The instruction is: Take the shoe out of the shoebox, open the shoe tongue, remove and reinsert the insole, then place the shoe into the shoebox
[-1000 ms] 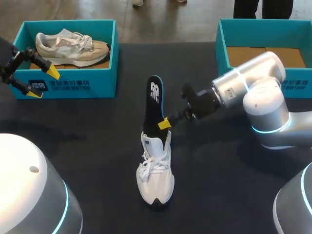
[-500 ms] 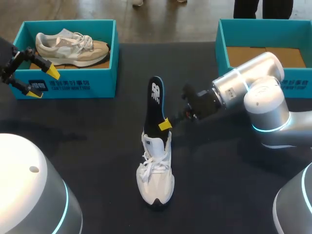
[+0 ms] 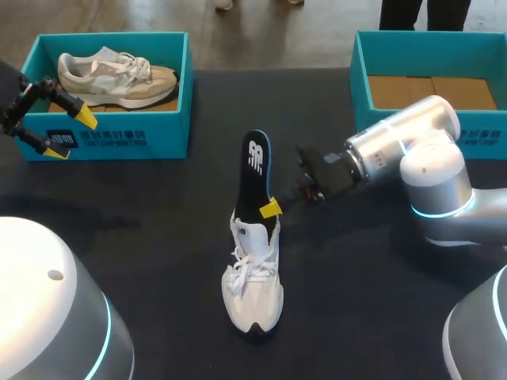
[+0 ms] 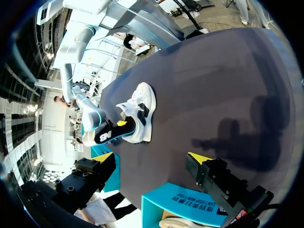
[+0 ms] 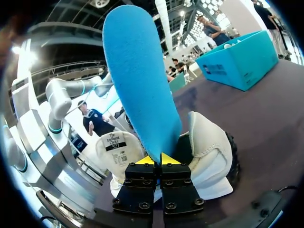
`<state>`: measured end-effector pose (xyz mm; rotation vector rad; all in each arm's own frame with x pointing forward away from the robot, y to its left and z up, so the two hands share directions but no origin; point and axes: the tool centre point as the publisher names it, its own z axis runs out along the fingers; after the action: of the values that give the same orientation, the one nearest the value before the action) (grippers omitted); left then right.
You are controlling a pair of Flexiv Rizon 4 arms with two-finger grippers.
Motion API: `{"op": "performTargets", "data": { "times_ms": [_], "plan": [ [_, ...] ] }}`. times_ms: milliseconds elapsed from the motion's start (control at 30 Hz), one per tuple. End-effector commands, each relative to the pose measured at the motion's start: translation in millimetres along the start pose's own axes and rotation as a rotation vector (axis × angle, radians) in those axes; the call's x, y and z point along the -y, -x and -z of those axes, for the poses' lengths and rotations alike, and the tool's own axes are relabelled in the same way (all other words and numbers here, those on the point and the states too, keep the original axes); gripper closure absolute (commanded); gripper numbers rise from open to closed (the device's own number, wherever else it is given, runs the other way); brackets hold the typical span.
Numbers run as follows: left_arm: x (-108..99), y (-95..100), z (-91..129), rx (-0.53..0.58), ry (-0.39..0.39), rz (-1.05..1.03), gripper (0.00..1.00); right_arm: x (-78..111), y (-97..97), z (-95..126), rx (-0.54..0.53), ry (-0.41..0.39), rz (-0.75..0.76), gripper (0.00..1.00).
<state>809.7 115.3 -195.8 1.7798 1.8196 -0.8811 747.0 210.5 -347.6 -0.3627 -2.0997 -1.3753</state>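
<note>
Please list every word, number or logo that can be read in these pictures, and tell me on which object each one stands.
Left shoebox, front wall: two lines of dark print, too small to read with certainty.
Insole: one white logo, no readable words.
Shoe tongue, inner label: small print, "The Intelligent Choice" and "327".
Right shoebox, front wall: dark print, mostly hidden.

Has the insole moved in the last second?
Yes. The insole, held by the right gripper, has sunk slightly deeper into the white shoe, which stayed put.
</note>
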Motion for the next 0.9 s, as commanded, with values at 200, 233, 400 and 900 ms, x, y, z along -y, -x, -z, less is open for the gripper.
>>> {"op": "performTargets", "data": {
  "times_ms": [200,233,400,900],
  "plan": [
    [0,-0.2,0,-0.001,0.0,-0.001,0.0,-5.0,3.7,-9,-0.028,-0.075,-0.01,1.0],
    [0,-0.2,0,-0.001,0.0,-0.001,0.0,-4.3,3.9,-10,-0.032,-0.078,-0.011,1.0],
    [0,-0.2,0,-0.001,0.0,-0.001,0.0,-1.2,2.7,-10,-0.043,-0.069,-0.011,1.0],
    [0,-0.2,0,-0.001,0.0,-0.001,0.0,7.0,-0.4,-3,-0.078,-0.023,0.013,1.0]
  ]
}}
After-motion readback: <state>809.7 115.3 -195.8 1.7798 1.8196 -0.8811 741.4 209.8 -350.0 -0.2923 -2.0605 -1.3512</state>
